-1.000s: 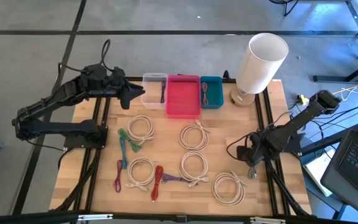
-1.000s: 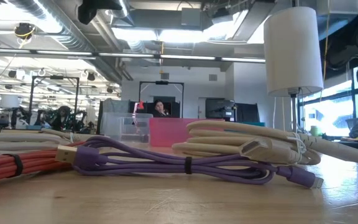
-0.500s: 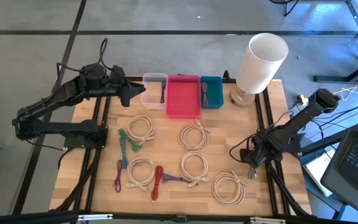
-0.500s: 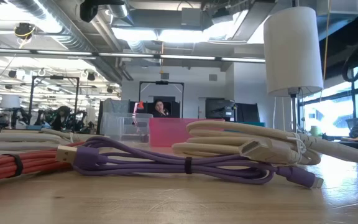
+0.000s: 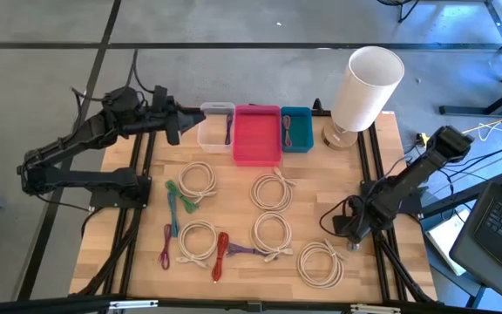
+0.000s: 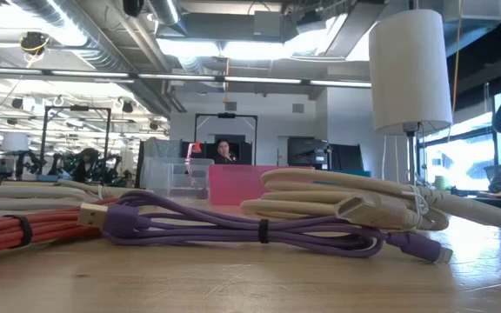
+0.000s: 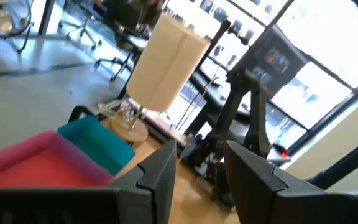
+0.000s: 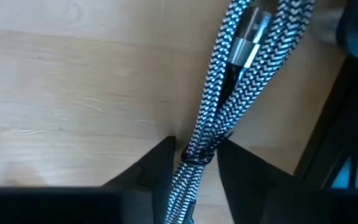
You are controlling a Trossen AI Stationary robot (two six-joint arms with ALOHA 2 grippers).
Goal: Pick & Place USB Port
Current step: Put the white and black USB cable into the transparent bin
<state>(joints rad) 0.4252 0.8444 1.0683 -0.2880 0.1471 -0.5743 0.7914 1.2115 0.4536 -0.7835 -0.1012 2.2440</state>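
Note:
A black-and-white braided USB cable (image 8: 229,81) lies bundled on the wood by the table's right edge (image 5: 353,243). My right gripper (image 8: 196,152) hangs over it, pointing down. It is open, with one finger on each side of the bundle at its dark tie band; I cannot tell if they touch it. In the high view this gripper (image 5: 349,230) covers most of the cable. My left gripper (image 5: 179,124) is open and empty, raised beside the clear bin (image 5: 217,125); its fingers (image 7: 160,174) point across the bins toward the lamp.
A pink bin (image 5: 257,135) and a teal bin (image 5: 296,128) stand next to the clear one along the far edge. A white lamp (image 5: 369,87) is at the far right corner. Several white cable coils (image 5: 271,190), plus green (image 5: 177,201), red (image 5: 222,255) and purple (image 6: 259,228) cables, lie across the middle.
My right gripper has moved toward the near edge and down onto the braided cable. My left gripper has risen, leaving the top of the low view.

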